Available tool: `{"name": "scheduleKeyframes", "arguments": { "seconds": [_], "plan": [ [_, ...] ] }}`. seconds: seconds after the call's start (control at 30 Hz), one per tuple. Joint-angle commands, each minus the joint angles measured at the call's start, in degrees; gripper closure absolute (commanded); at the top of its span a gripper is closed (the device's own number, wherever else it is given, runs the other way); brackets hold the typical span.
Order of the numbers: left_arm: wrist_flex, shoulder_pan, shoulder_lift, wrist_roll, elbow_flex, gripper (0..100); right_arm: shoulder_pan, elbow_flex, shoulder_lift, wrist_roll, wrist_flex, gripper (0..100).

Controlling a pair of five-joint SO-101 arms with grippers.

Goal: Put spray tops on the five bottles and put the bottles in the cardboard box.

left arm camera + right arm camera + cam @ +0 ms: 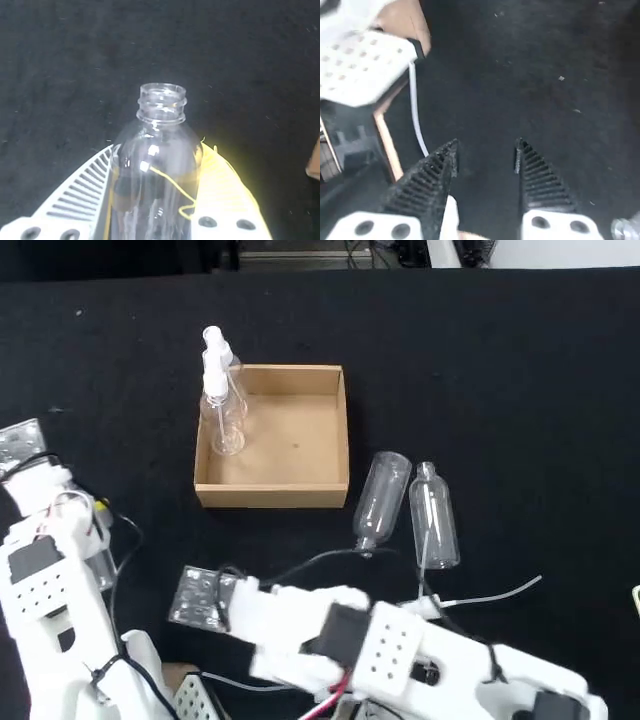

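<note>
Clear plastic bottle [161, 107], uncapped, sits clamped between our left gripper [157, 147] fingers at the table's [520, 390] near left, its neck left bare, we judge, for capping. Our right gripper [486, 145] fingers are partly open, empty.

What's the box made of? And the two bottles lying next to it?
The cardboard box looks like plain brown cardboard, matte, with thin cut edges. The two lying bottles look like clear shiny plastic, though possibly glass: the black table shows through them.
</note>
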Motion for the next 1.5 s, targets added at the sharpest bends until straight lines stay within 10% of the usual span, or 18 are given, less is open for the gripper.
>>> {"name": "scheduleKeyframes", "arguments": {
  "seconds": [0.0, 0.53, 1.1, 1.47],
  "plan": [
    [-1.41, -5.76, -1.05, 1.23, -4.97, 97, -5.63, -1.36, 7.96, -3.96, -5.63, 82.8],
    [-3.96, -15.34, -1.05, 8.26, -5.41, 97, -11.25, -6.11, 17.63, -24.00, -9.14, 82.5],
    [-4.04, -15.34, -1.05, 9.05, -4.97, 97, -9.76, -6.11, 26.95, -23.82, -13.89, 83.0],
    [-3.87, -15.25, -1.05, 8.97, -4.88, 97, 4.57, -6.02, 26.51, 4.04, -10.99, 98.8]
  ]
}}
